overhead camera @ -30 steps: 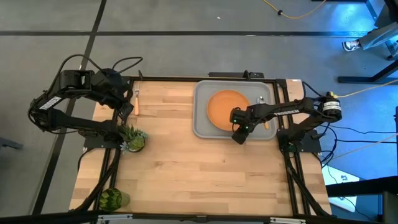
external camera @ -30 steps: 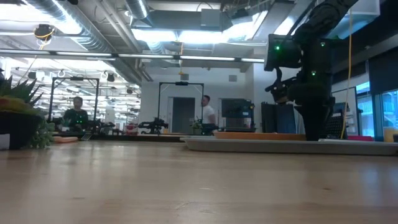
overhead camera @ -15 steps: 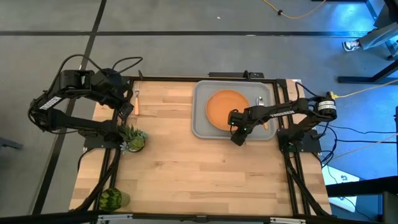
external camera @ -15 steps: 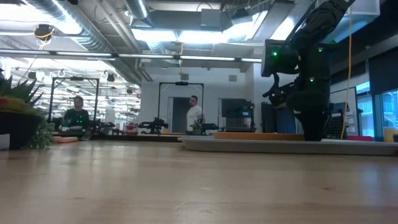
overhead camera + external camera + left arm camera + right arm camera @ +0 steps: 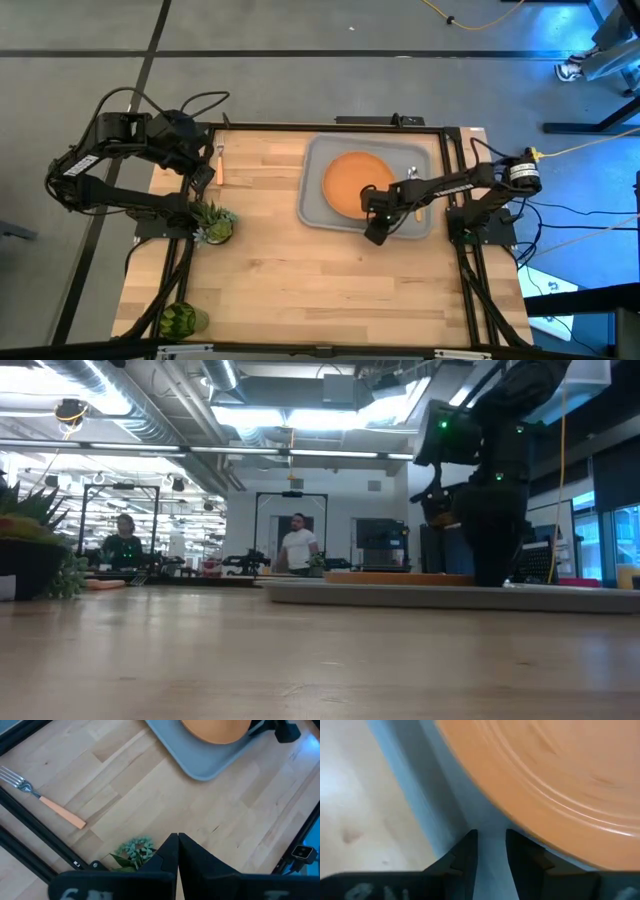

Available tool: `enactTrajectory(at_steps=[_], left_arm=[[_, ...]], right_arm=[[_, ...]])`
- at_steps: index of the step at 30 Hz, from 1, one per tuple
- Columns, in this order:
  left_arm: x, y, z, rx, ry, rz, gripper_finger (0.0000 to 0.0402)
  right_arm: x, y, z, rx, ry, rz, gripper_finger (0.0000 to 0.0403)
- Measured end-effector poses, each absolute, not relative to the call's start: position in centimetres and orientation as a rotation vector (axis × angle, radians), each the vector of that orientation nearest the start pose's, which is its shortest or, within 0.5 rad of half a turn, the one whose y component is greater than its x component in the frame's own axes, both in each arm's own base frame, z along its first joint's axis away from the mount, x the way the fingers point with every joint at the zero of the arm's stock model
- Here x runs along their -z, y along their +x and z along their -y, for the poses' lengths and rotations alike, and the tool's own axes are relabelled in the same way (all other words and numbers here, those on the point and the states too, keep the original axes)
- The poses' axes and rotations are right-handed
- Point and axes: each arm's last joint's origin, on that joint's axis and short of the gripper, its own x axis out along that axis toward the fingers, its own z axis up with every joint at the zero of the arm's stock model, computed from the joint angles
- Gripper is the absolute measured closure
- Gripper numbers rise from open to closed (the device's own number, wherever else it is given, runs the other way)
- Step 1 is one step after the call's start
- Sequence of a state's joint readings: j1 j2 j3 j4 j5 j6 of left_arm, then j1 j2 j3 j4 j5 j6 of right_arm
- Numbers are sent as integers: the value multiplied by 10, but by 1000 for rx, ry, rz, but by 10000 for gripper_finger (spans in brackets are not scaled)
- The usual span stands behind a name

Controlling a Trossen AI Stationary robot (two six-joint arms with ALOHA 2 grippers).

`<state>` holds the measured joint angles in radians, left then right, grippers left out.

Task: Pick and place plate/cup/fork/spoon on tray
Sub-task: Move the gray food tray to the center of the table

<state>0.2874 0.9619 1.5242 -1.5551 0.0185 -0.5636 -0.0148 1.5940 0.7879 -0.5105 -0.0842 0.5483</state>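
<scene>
The light-grey tray [image 5: 312,190] lies on the table, far right of centre. On it rest the orange plate [image 5: 350,182] and, beside the plate, the spoon [image 5: 416,174], partly under my right arm. My right gripper [image 5: 374,232] stands at the tray's near rim, fingers nearly together. The fork [image 5: 40,797] lies flat at the far left. The green cup [image 5: 178,320] stands at the near left corner. My left gripper [image 5: 177,840] is shut and empty, above the far left beside the fork [image 5: 219,163]. My right gripper has its two fingers just inside the tray's near rim [image 5: 487,827], close to the plate's edge [image 5: 530,835]. The fingers come from above, pointing down. The tray lies flat on the table [image 5: 450,593].
A spiky potted plant [image 5: 212,222] stands left of centre, near my left arm. The middle and near part of the wooden table [image 5: 330,290] are bare wood. People show in the room beyond the table in the low view.
My right gripper has gone toward the table's near edge and a little toward its left edge. The tray has slid along the table with it, turning slightly, and has carried the plate and spoon along.
</scene>
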Motion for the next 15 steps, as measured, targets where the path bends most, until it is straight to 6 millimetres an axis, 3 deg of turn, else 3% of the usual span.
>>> enactTrajectory(at_steps=[15], left_arm=[[-420, 93, -27, -520, -665, -894, 401]], right_arm=[[-134, 270, -38, 196, 489, -1277, 297]])
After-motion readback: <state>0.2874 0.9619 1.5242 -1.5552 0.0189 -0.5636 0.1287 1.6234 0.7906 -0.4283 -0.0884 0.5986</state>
